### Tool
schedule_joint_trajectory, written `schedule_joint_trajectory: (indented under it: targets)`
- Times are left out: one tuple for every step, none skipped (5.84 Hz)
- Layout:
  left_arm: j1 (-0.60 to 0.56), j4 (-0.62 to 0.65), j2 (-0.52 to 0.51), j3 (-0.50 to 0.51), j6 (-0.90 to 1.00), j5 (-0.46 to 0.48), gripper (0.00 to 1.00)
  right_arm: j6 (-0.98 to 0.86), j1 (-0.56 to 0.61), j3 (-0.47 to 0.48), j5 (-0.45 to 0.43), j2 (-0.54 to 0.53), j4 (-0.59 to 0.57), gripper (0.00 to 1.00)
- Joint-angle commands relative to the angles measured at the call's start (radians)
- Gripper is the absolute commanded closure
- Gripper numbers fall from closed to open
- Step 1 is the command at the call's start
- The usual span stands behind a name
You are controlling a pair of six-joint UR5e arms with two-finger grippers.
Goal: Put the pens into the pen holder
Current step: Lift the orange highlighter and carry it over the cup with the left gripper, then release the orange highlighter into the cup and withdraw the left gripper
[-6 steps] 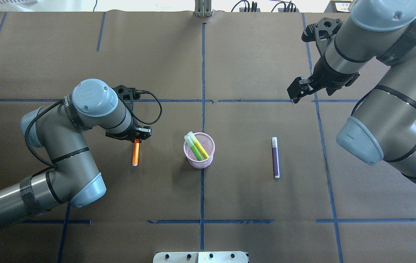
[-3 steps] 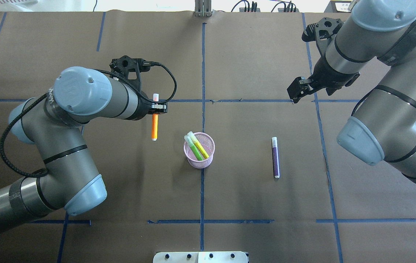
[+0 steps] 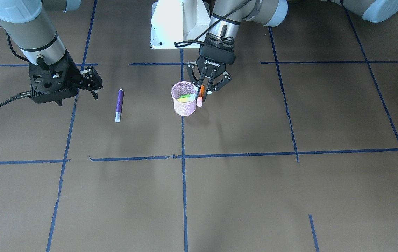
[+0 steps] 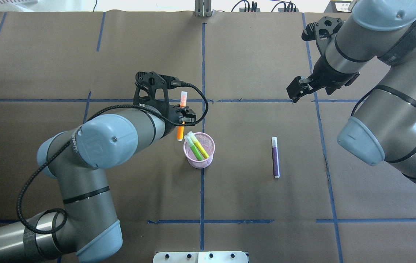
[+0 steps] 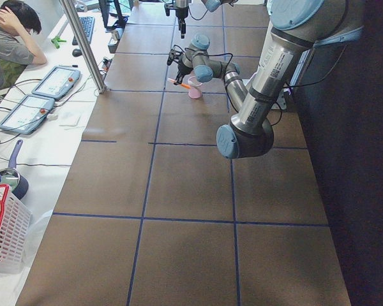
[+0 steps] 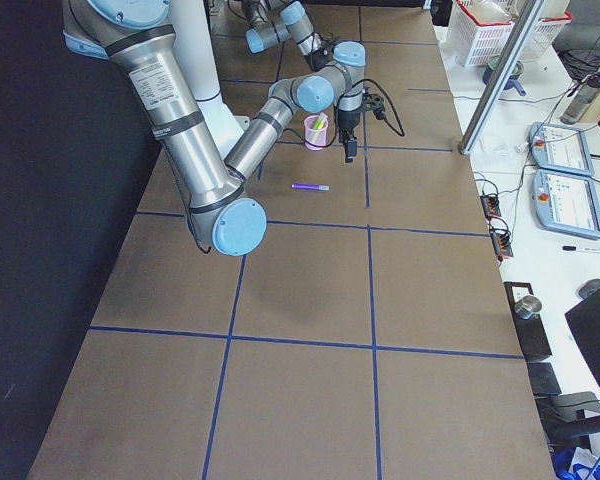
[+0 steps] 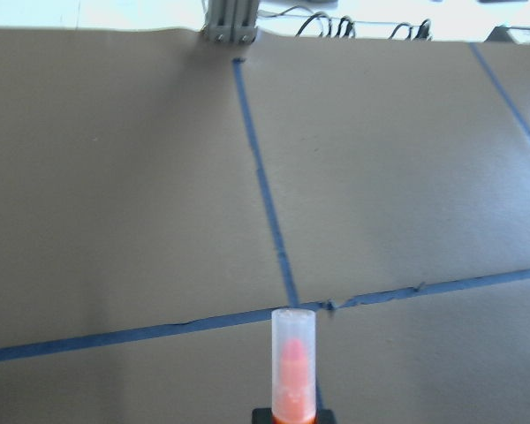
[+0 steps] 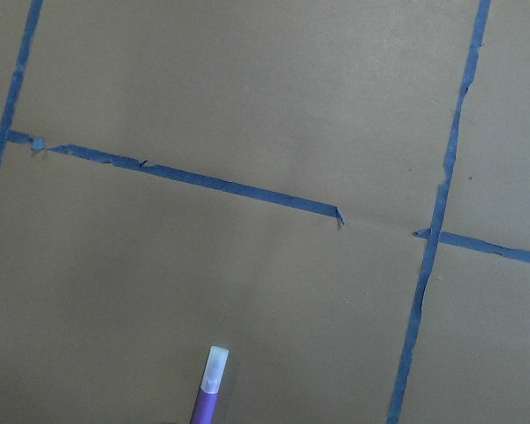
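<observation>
The small pink wire-mesh pen holder (image 4: 199,155) is standing at the table's middle, carrying a green pen (image 4: 194,148) and a yellow pen (image 4: 199,145) leaning inside. The left gripper (image 4: 182,118) is pinching the slim orange pen (image 4: 181,132) just beside the rim. The right gripper (image 4: 296,90), wide open and empty, is hovering well apart from the purple pen (image 4: 275,157) lying flat on the table.
</observation>
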Motion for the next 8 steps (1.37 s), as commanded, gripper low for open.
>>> schedule_joint_trajectory:
  targets:
    - [0.088,-0.033,-0.038,0.047,0.015,0.112,0.98,0.011,0.001,0.004,0.001,0.001,0.000,0.00]
    - [0.091,-0.039,-0.070,0.089,0.015,0.122,0.98,0.011,0.002,0.004,0.001,-0.002,-0.001,0.00]
    - [0.091,-0.065,-0.077,0.114,0.015,0.122,0.98,0.011,0.004,0.004,0.001,-0.002,-0.001,0.00]
    - [0.091,-0.079,-0.075,0.137,0.017,0.127,0.97,0.011,0.004,0.004,0.001,-0.002,-0.001,0.00]
    - [0.091,-0.084,-0.075,0.153,0.015,0.130,0.71,0.011,0.005,0.004,0.000,-0.002,-0.001,0.00]
    - [0.091,-0.084,-0.074,0.151,0.015,0.128,0.23,0.011,0.005,0.004,0.000,-0.002,-0.001,0.00]
    - [0.091,-0.082,-0.075,0.139,0.015,0.127,0.01,0.011,0.005,0.004,0.000,0.000,-0.001,0.00]
    - [0.087,-0.082,-0.075,0.125,0.015,0.115,0.00,0.011,0.005,0.004,0.000,-0.002,-0.001,0.00]
